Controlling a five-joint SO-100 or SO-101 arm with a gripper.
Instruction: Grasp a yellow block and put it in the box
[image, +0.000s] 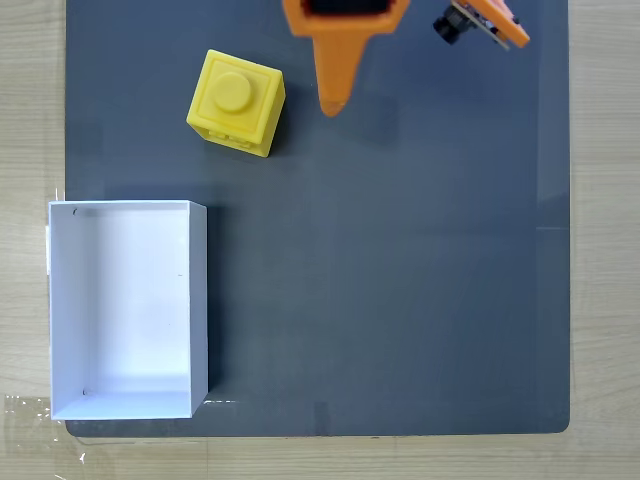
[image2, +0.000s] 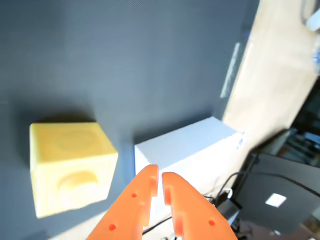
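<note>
My pincer (image2: 160, 176) is closed on nothing, above the mat (image: 400, 280). The block (image: 237, 102) sits on the mat just left of my tip in the fixed view, clear of the box (image: 198, 300).

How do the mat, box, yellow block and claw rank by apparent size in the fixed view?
1. Dark grey mat
2. White box
3. Yellow block
4. Orange claw, cut off by the top edge and nearer the camera, so unsure.
</note>
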